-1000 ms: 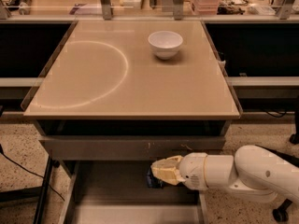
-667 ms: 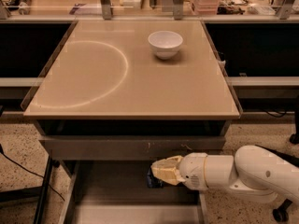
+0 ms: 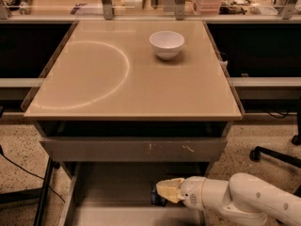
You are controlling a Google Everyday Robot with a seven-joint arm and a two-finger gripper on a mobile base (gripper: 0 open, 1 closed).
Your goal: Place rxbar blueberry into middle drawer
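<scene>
My gripper [image 3: 165, 190], with pale yellow fingers on a white arm, reaches in from the lower right over the open middle drawer [image 3: 113, 185]. It is shut on the rxbar blueberry [image 3: 157, 199], a small dark navy bar that shows just below and left of the fingertips. The bar is held low above the drawer's plain grey floor, near its right side. Most of the bar is hidden by the fingers.
A white bowl [image 3: 166, 44] stands on the tan tabletop [image 3: 131, 79] at the back right. A grey drawer front with pale scratch marks [image 3: 134, 149] sits above the open drawer. An office chair base [image 3: 270, 154] stands on the speckled floor at the right.
</scene>
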